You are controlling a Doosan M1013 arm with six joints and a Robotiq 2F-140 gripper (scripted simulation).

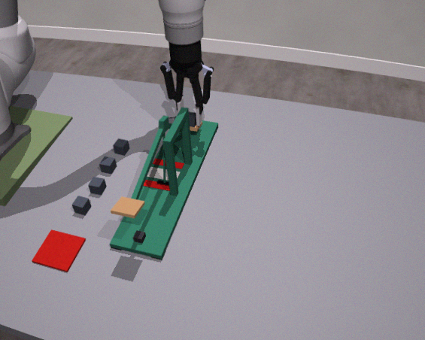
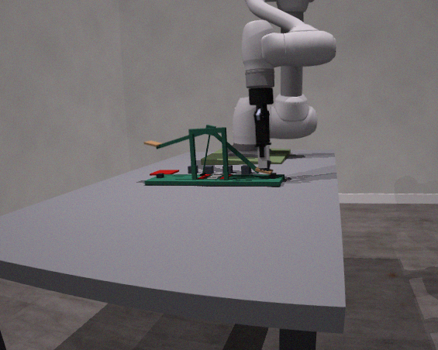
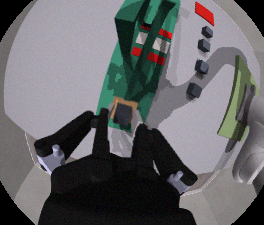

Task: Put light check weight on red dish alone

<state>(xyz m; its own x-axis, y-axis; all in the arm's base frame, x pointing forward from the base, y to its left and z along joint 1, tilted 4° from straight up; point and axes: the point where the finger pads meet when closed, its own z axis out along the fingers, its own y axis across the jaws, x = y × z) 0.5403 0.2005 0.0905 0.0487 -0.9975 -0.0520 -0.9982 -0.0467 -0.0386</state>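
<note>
My gripper (image 1: 189, 118) (image 2: 263, 166) (image 3: 122, 112) is low at the far pan (image 1: 195, 129) (image 2: 264, 171) (image 3: 124, 100), fingers parted on either side of a dark weight (image 1: 192, 119) (image 3: 123, 114) that sits on this pan. The far pan is down. The near pan (image 1: 128, 206) (image 2: 153, 143) is raised and bare. The pointer (image 1: 165, 165) (image 2: 207, 155) hangs over the red field (image 1: 151, 183) on the near pan's side. Several dark weights (image 1: 97, 186) (image 3: 204, 45) stand in a row beside the balance. The red dish (image 1: 59, 250) (image 2: 164, 172) (image 3: 205, 13) lies flat and bare.
The green balance base (image 1: 186, 188) (image 2: 179, 181) carries an upright frame (image 1: 171, 162) (image 2: 225, 155) between the pans. A small black block (image 1: 139, 236) sits at its near end. The robot's arm stands on an olive green plate (image 1: 42, 150) (image 3: 232, 106) beyond the row of weights.
</note>
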